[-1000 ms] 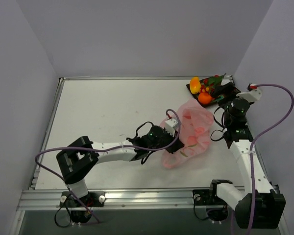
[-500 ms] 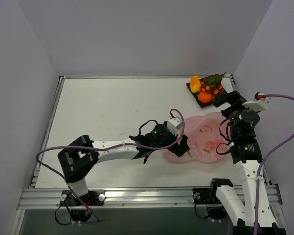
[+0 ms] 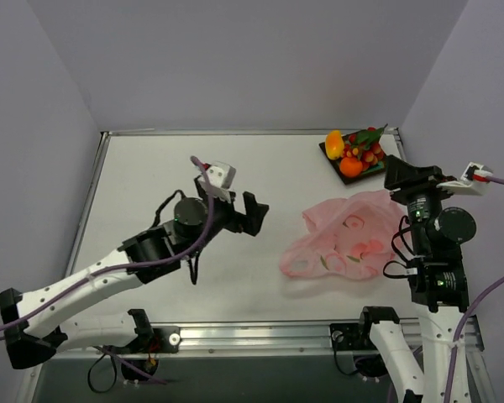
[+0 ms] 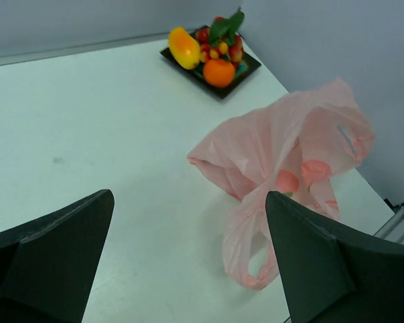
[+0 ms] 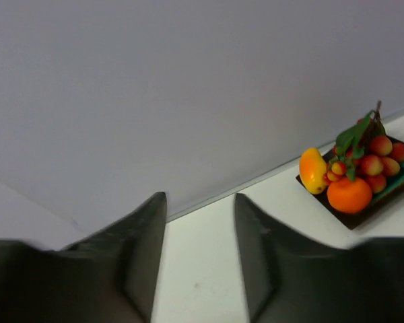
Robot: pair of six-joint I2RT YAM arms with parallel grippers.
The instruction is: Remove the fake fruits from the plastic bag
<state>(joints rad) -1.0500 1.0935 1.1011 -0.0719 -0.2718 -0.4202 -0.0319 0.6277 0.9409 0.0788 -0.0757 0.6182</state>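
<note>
Fake fruits (image 3: 354,151) sit on the tray (image 5: 355,219) far right, plastic bag (image 3: 344,243) limp on the table (image 3: 151,185) — my left end effector (image 3: 254,215) gapes wide, right end effector (image 5: 200,202) parted, both empty. Risk — prints hiding a leftover.

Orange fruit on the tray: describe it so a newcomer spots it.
At the table's far right corner sits a dark square tray of fake fruits. The orange fruit lies on its near edge, toward the pink bag. It is the only round, plain orange one; its neighbours are an elongated yellow-orange fruit and small red ones.
</note>
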